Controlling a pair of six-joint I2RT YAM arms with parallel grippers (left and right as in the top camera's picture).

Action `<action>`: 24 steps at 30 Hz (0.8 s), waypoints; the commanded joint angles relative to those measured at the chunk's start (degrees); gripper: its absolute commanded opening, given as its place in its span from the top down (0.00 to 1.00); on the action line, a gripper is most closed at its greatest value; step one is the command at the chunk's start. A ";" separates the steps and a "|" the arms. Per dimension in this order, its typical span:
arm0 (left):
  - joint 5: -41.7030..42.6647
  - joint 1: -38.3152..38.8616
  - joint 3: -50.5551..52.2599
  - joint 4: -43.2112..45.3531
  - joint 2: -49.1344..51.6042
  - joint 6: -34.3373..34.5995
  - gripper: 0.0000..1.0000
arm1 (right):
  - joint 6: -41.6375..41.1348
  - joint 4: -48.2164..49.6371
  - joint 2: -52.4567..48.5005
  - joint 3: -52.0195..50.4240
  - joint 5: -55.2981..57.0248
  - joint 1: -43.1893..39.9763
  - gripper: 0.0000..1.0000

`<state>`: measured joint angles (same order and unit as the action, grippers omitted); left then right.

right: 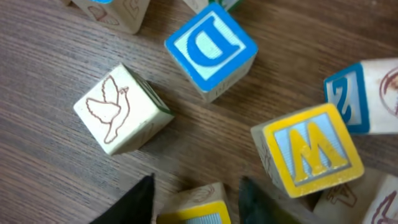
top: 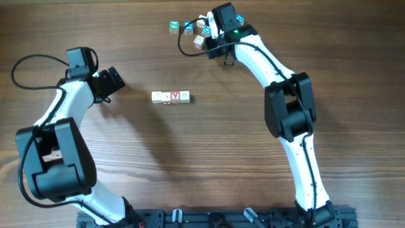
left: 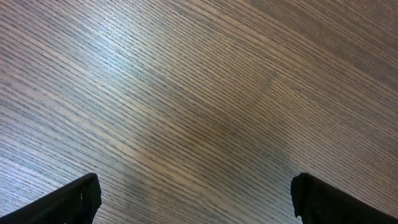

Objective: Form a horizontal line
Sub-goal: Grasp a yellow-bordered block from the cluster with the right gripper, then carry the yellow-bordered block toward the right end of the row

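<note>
A short horizontal row of letter blocks (top: 171,96) lies mid-table. A loose cluster of blocks (top: 190,26) sits at the far edge. My right gripper (top: 214,39) is down in that cluster. In the right wrist view its fingers (right: 198,198) are closing on a yellow-edged block (right: 196,208), which looks tilted. Around it lie a dove block (right: 121,109), a blue D block (right: 211,46) and a yellow M block (right: 308,149). My left gripper (top: 117,79) is wide open and empty (left: 196,193) over bare wood, left of the row.
A blue-edged block (right: 360,93) and further blocks crowd the right side of the right gripper. A black cable (top: 183,47) loops beside the cluster. The arm bases stand along the table's near edge (top: 209,218).
</note>
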<state>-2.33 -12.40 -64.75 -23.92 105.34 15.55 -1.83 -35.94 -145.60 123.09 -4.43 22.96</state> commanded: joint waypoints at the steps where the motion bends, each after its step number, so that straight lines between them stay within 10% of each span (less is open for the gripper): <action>1: -0.74 -0.15 0.26 0.17 0.42 -0.09 0.00 | 0.31 -2.29 0.70 -0.44 0.57 -0.11 0.62; 13: -0.74 -0.15 0.26 0.17 0.42 -0.09 0.00 | -0.17 -8.17 12.70 -0.42 0.57 -0.09 0.70; 24: -0.74 -0.15 0.26 0.15 0.42 -0.09 0.00 | -18.75 -27.21 18.21 -9.18 -5.31 4.48 0.74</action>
<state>-2.33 -12.40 -64.75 -23.97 105.34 15.55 -16.93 -64.18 -126.41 118.52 -8.58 24.23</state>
